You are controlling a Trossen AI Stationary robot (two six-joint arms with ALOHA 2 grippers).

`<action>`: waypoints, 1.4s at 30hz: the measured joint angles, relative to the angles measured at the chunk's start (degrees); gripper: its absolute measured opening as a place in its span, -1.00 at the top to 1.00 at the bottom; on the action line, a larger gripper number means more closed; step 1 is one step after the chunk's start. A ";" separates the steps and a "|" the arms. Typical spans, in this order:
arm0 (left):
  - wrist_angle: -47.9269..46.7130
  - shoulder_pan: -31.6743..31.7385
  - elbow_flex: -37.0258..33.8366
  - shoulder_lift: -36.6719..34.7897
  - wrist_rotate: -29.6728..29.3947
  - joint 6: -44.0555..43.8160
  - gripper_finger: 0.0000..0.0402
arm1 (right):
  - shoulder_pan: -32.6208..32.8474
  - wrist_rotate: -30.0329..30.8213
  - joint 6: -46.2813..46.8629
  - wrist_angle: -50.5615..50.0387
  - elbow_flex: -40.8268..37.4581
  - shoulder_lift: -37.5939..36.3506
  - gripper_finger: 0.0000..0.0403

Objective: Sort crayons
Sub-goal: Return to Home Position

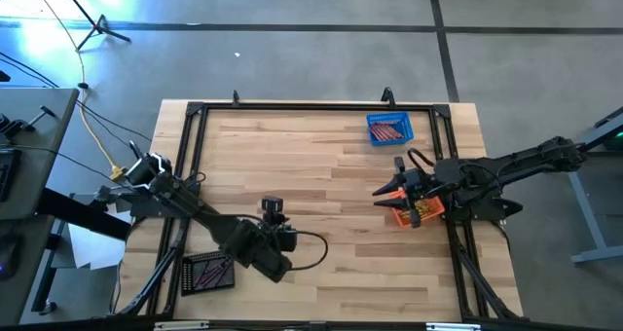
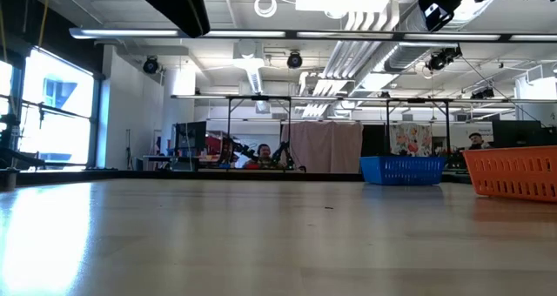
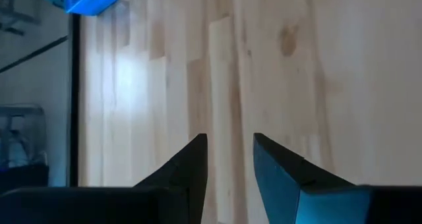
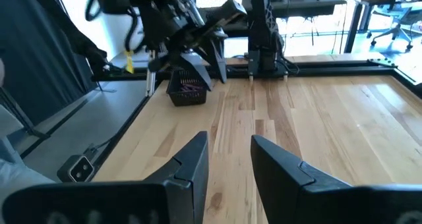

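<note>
Wood-plank table (image 1: 321,165) holds mesh baskets (image 1: 371,127) of crayons (image 1: 389,131).

Grey concrete floor (image 1: 292,39), bright window (image 2: 54,100), ceiling lights (image 2: 361,17)

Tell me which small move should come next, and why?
Probably draw both arms back to rest: the left gripper and right gripper are open and empty, and the crayons lie in baskets, none loose on the table.

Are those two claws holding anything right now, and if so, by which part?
Nothing. The left gripper and the right gripper are both open and empty.
</note>
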 joint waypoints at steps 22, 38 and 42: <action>-2.81 5.86 0.00 -0.28 -0.35 1.18 0.48 | 0.08 0.09 -0.01 -2.45 -17.92 -41.43 0.51; -3.29 6.48 0.00 -0.33 0.73 2.88 0.48 | 0.23 -1.68 0.01 -0.29 -29.31 -42.29 0.51; -3.00 6.56 0.00 -0.33 0.72 4.92 0.48 | 0.23 -1.70 0.01 -0.29 -29.31 -42.10 0.51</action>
